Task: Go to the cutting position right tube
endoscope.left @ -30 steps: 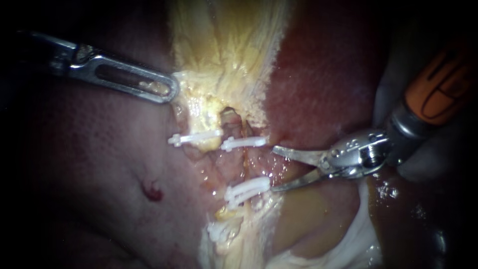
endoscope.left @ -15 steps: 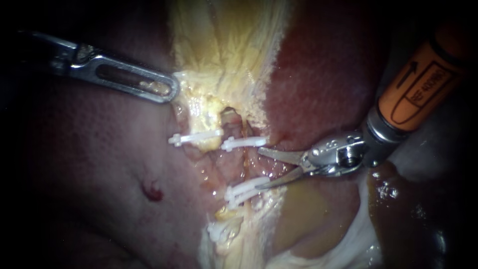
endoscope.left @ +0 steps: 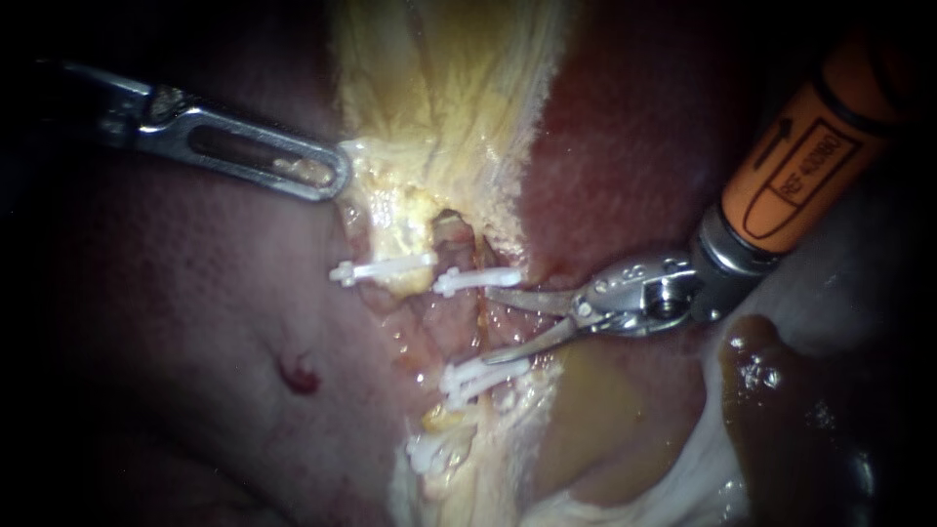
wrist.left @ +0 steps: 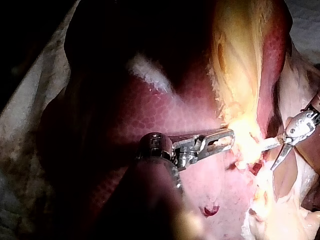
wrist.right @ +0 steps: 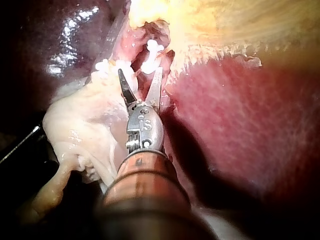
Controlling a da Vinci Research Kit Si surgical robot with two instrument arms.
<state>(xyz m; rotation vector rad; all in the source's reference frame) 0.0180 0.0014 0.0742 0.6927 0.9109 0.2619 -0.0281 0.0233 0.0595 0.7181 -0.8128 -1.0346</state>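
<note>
Liver (endoscope.left: pixel 634 146) all around, left instrument (endoscope.left: pixel 330 178) pinches yellow tissue (endoscope.left: pixel 439 98) aside so right instrument (endoscope.left: pixel 488 325), blades open, can reach the tube (endoscope.left: pixel 467 322).

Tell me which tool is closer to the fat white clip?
Right. The right tool, open, sits just above the clip, nearly touching it; the left tool is far up-left by yellowish tissue.

Orange sleeve (endoscope.left: pixel 793 176) of the right instrument (endoscope.left: pixel 487 324): a black-outlined printed panel with a row of small characters, at the far right of the endoscope view; not read off
Metal wrist (wrist.right: pixel 143 125) of the same instrument: a small stamped mark, just ahead of the sleeve in the right wrist view; too small to tell
</note>
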